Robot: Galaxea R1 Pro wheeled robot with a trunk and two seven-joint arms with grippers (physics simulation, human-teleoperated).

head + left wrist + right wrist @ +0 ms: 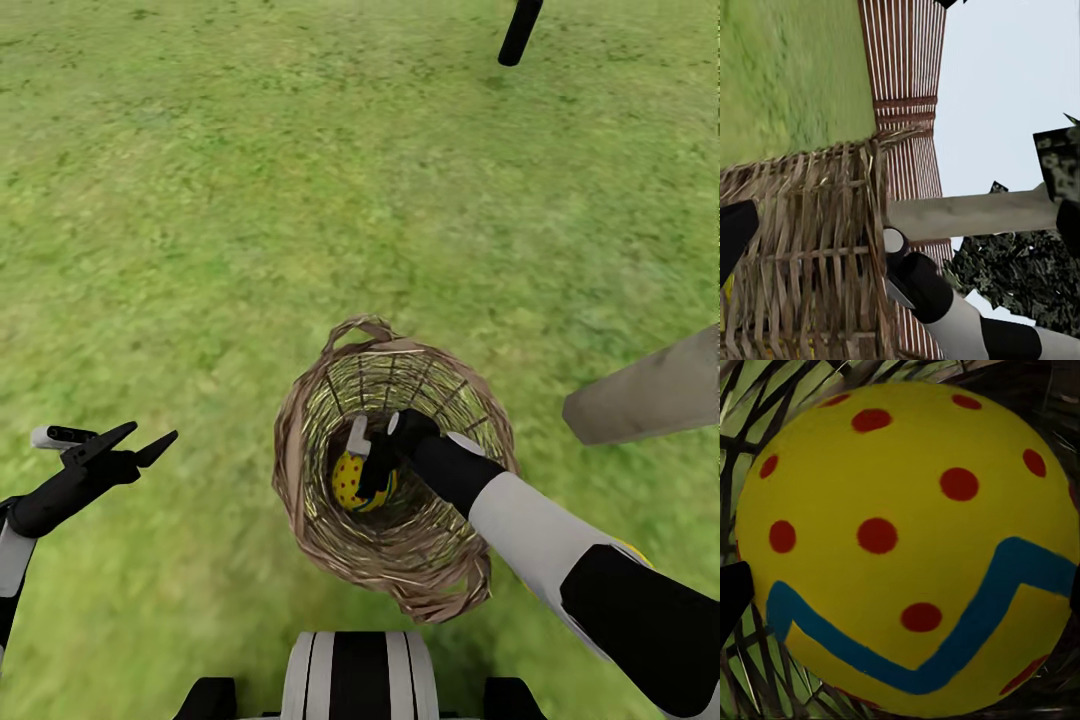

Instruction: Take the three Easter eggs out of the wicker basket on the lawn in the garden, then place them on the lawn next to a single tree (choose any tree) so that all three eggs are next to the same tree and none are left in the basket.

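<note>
Egg [904, 540] sits between the right gripper's [372, 462] spread jaws inside the basket [300, 440], ungripped; off-centre closure could squirt it away; left gripper [125, 445] idles open.

Short green grass [250, 180], mottled with darker patches, spreads across the whole ground under even, soft daylight that casts almost no shadows. At the far edge of the head view a thin black trunk [519, 32] rises from the turf, while a thick pale grey-beige trunk [650, 392] leans in low from the right side. Seen from the left wrist, a brown slatted wooden fence [906, 67] borders the grass, with a pale, cloudless sky [1012, 82] beyond it. The same pale trunk [975, 214] crosses in front of the fence, beside dark angular foliage [1020, 274] flecked with pale green.
</note>
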